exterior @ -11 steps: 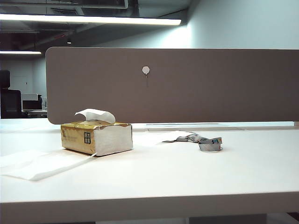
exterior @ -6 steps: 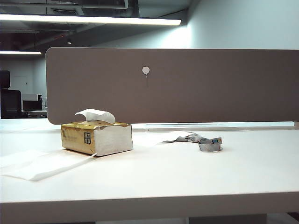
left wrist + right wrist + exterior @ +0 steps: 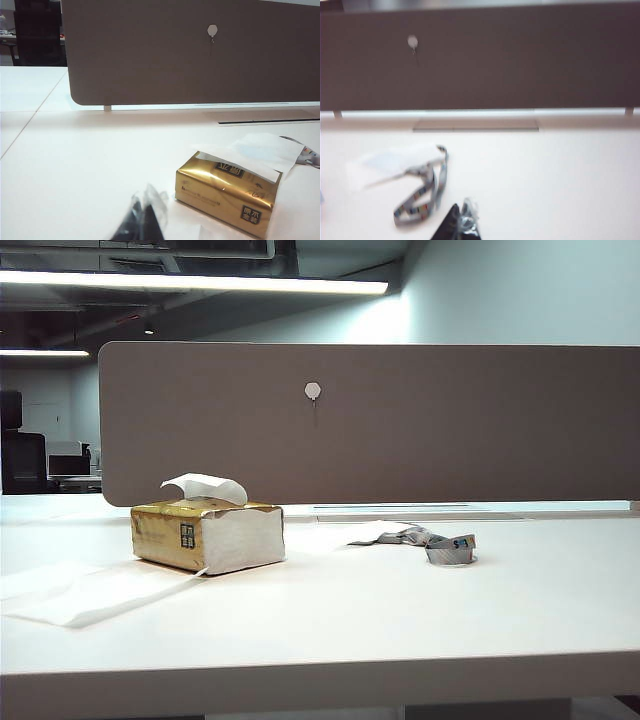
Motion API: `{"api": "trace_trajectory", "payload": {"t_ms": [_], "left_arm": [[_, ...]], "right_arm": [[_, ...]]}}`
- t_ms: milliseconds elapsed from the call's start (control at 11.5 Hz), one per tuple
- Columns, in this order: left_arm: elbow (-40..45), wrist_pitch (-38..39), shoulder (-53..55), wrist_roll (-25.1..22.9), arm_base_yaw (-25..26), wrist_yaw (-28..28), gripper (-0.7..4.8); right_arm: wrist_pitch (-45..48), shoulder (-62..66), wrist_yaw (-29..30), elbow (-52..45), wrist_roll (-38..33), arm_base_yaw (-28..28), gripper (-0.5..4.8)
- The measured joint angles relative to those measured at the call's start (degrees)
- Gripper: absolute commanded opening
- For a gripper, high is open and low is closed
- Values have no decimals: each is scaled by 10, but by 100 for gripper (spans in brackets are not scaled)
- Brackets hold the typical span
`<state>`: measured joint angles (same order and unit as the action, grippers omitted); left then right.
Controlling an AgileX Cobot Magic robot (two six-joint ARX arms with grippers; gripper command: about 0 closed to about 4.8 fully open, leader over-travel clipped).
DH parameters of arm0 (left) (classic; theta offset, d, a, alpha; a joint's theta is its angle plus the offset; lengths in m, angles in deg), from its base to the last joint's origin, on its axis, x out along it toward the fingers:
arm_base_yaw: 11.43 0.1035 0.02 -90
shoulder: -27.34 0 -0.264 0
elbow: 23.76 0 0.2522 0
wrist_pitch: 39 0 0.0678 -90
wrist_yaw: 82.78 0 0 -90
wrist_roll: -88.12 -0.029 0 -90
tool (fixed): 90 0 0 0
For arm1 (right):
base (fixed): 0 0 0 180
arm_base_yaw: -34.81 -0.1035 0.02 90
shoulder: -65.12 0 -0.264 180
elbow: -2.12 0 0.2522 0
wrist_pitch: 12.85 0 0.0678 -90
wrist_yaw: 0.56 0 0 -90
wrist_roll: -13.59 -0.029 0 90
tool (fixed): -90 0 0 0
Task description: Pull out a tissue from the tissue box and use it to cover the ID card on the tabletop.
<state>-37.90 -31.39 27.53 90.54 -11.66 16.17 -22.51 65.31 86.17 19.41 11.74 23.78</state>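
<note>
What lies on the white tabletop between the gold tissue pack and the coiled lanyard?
A white tissue lies flat there, beyond the gold-yellow tissue pack, reaching the coiled grey-blue lanyard; the exterior view shows it.

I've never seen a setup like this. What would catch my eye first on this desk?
Most striking is the gold tissue box on the left of the white tabletop, a tissue poking from its top. To its right a white tissue sheet lies over the ID card, the printed lanyard coiled beside it. Both grippers, left and right, sit shut at the near edge, away from everything.
</note>
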Motion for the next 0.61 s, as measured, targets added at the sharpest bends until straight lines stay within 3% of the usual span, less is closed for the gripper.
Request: {"api": "trace_trajectory", "payload": {"t_ms": [435,609], "left_arm": [[0,0,0,0,0,0,-6],[0,0,0,0,0,0,-6]], "right_arm": [[-17,0,0,-32,7,0,-1],[23,0,-22,-32,38,22,-1]]}}
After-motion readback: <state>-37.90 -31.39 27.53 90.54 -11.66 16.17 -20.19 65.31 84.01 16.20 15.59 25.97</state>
